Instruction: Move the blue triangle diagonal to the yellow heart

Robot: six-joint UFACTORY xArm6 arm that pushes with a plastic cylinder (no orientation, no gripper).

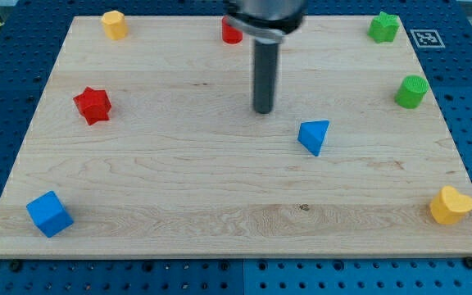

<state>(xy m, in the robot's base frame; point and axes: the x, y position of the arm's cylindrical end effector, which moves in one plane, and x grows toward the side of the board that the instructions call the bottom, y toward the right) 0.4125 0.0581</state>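
Blue triangle (pixel 314 136): mid-board, right of centre. Yellow heart (pixel 451 205): nearer, at the near right corner, well apart from it. My tip (pixel 263 111): just far-left of the triangle, not touching; no jaws fitted.

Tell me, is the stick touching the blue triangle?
No, apart. My tip sits up and left of the blue triangle, with bare wood showing between them.
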